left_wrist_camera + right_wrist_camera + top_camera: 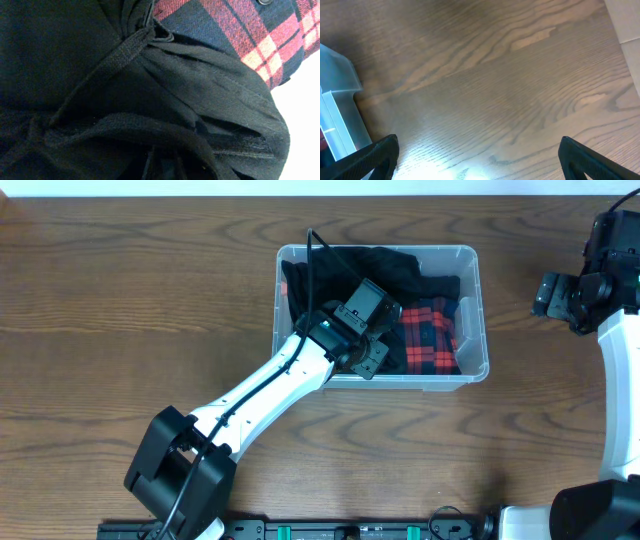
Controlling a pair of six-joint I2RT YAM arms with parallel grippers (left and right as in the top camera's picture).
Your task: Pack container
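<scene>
Black cloth (100, 75) in the container (472, 300) hides whether the left hand (376, 356) grips; right hand (478, 156) wide, apart.

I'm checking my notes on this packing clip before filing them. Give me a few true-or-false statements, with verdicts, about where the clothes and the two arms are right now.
1. The container holds a black garment and a red plaid garment. True.
2. The right gripper is inside the container. False: it hangs over the bare table, outside the container.
3. The left arm reaches into the container. True.
4. The right gripper is shut on cloth. False: it is open and holds nothing.
</scene>
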